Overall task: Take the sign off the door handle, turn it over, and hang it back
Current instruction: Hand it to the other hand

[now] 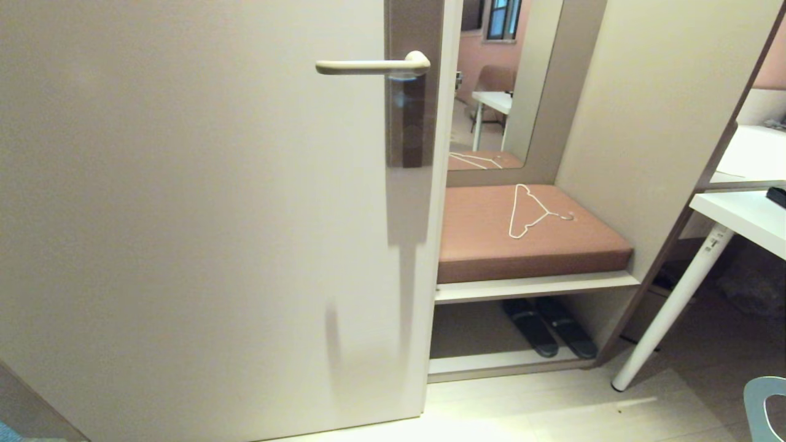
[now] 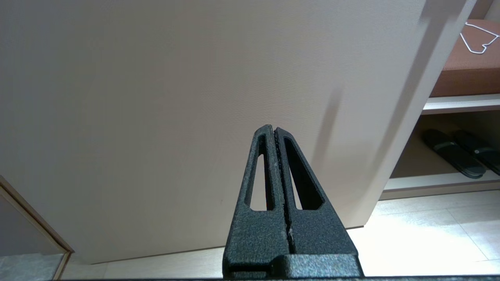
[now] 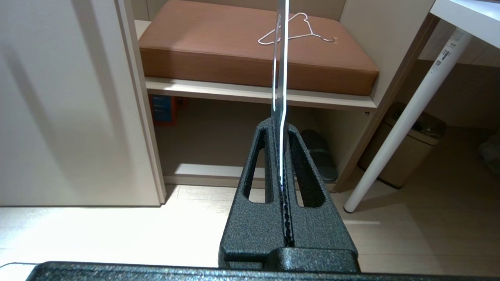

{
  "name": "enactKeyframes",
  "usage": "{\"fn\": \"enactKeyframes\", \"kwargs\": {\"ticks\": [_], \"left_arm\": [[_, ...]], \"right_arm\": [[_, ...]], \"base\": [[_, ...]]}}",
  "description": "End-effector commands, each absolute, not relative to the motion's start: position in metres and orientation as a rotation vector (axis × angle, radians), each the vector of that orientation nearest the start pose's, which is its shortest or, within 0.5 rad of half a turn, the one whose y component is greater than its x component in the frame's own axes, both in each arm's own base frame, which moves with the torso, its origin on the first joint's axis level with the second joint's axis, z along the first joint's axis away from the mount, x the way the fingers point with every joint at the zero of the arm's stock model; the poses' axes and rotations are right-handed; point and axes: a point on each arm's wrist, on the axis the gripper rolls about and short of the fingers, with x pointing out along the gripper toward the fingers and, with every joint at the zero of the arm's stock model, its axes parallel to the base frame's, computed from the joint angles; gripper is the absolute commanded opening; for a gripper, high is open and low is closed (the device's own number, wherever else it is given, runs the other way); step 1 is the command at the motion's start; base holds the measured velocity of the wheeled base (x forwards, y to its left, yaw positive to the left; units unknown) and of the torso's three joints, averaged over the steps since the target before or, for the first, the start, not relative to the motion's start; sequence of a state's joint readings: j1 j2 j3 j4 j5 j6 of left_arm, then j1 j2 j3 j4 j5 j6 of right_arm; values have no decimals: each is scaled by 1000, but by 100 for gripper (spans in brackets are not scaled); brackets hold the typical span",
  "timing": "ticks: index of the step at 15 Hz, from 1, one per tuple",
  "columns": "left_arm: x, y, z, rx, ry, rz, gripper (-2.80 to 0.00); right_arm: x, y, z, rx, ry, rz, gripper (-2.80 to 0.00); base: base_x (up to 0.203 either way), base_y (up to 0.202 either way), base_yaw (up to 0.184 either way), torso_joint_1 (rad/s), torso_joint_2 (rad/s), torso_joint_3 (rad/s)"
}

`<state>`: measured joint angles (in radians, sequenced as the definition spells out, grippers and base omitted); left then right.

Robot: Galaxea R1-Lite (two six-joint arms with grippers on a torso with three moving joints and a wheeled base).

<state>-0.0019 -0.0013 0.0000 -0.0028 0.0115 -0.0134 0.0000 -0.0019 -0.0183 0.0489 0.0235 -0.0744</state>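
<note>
The sign [image 3: 280, 58] — seen edge-on, apparently blue-grey and white — is pinched in the right gripper [image 3: 280, 127], off the bare door handle [image 1: 371, 65]; the left gripper [image 2: 273, 130] is pressed together, empty.

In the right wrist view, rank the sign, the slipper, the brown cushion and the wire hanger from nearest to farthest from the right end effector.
1. The sign, clamped edge-on in the shut right end effector.
2. The slipper, on the low shelf just beyond the fingers.
3. The brown cushion, on the bench above that shelf.
4. The wire hanger, lying toward the cushion's back.
</note>
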Motion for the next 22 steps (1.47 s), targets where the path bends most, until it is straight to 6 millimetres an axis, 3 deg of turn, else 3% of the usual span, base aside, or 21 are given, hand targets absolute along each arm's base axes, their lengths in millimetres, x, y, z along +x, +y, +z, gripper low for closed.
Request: {"fn": "enactKeyframes", "kwargs": {"ticks": [1, 13, 22], "left_arm": [[-23, 0, 76, -14, -3, 11, -280], [-23, 0, 76, -14, -3, 11, -280], [-23, 0, 76, -14, -3, 11, -280]], "right_arm": [[-24, 1, 76, -75, 30, 26, -280], [-24, 1, 76, -75, 30, 26, -280], [-24, 1, 76, -75, 30, 26, -280]], "base": [[0, 0, 0, 0, 0, 0], [0, 0, 0, 0, 0, 0], [0, -173, 3, 2, 4, 3]]}}
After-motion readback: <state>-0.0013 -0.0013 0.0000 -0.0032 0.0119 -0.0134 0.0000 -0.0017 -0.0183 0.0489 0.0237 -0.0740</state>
